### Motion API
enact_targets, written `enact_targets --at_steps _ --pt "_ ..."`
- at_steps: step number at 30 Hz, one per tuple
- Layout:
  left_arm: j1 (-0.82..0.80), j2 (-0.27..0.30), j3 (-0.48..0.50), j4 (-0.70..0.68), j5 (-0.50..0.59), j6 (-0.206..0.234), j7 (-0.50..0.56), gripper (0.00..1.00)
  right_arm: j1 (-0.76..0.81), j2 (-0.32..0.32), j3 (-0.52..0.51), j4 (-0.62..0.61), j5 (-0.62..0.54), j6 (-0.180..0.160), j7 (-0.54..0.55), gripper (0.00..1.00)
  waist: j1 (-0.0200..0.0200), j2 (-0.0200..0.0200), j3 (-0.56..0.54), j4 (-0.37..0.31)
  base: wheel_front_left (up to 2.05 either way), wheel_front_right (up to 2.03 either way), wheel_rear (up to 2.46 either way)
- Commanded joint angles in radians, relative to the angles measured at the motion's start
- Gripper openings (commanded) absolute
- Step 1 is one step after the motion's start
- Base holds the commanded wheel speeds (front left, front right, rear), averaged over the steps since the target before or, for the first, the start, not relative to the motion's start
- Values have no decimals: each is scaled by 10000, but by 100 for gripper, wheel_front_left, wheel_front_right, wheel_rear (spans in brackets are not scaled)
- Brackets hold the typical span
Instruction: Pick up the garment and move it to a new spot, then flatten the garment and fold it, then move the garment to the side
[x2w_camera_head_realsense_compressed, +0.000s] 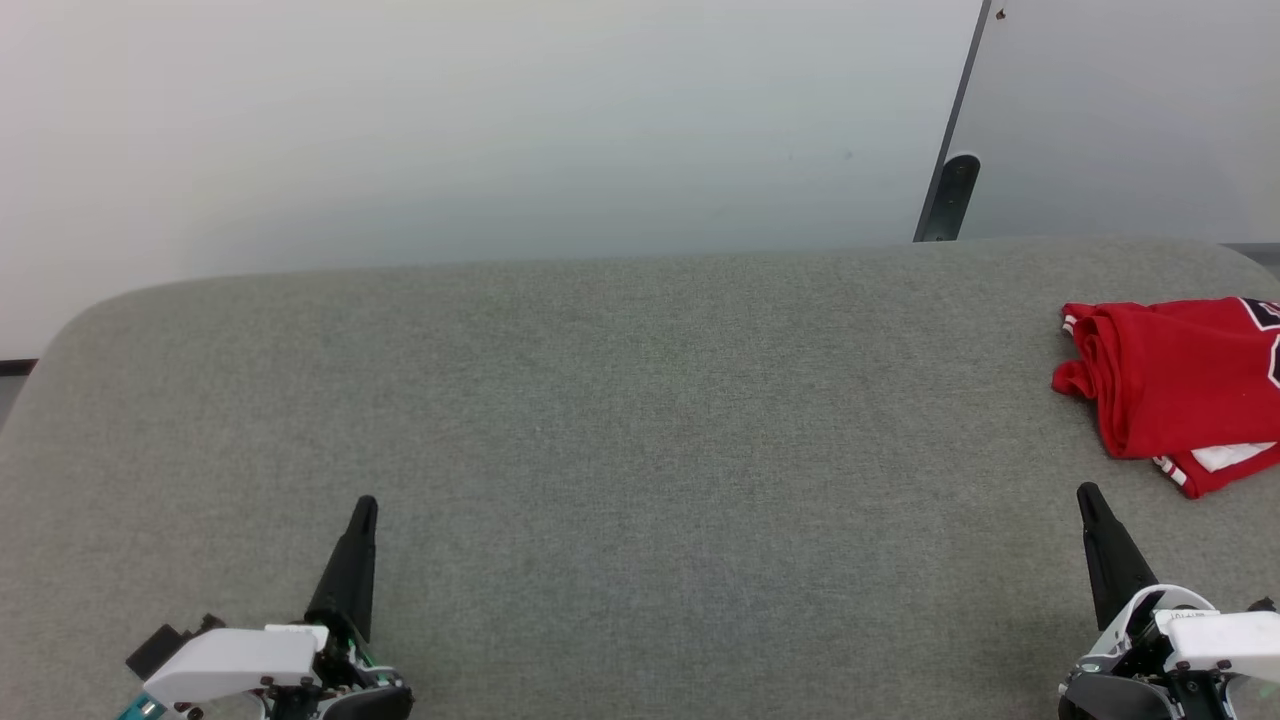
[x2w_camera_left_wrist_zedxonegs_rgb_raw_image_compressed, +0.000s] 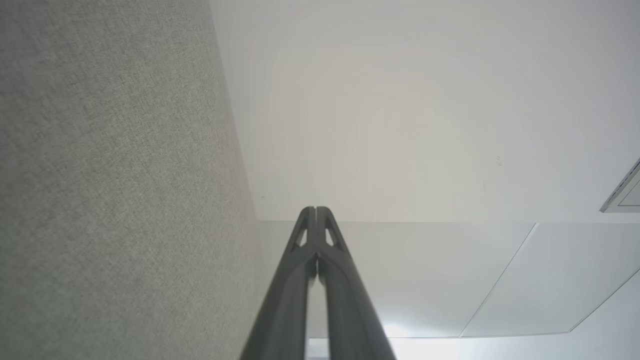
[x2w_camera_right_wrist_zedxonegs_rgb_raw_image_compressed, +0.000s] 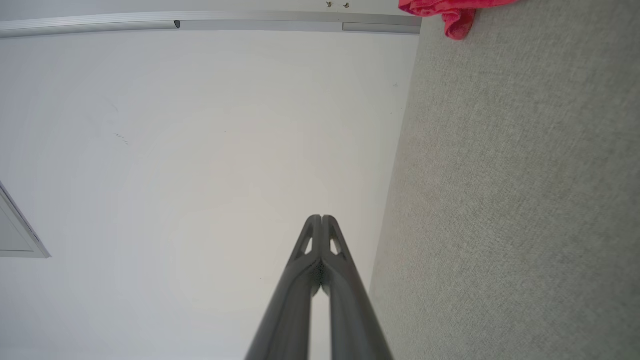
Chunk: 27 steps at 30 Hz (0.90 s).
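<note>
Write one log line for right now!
left gripper: shut, empty | right gripper: shut, empty | garment: lying on table, right side

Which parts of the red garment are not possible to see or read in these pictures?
- Head view: the garment is cut off by the right edge, so its black print cannot be read.
- Head view: its folded top layer hides the layers below.
- Right wrist view: the top edge cuts it off; a red corner is visible.
</note>
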Motion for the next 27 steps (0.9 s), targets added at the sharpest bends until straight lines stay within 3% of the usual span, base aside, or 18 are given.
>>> enact_targets --at_steps 1,27 --pt "-99 5 26 15 -34 0 28 0 -1 35 10 -31 45 -3 21 0 0 0 0 0 0 0 0" --pt "-99 5 26 15 -35 0 27 0 0 35 11 -31 45 -3 20 0 0 0 0 0 0 0 0"
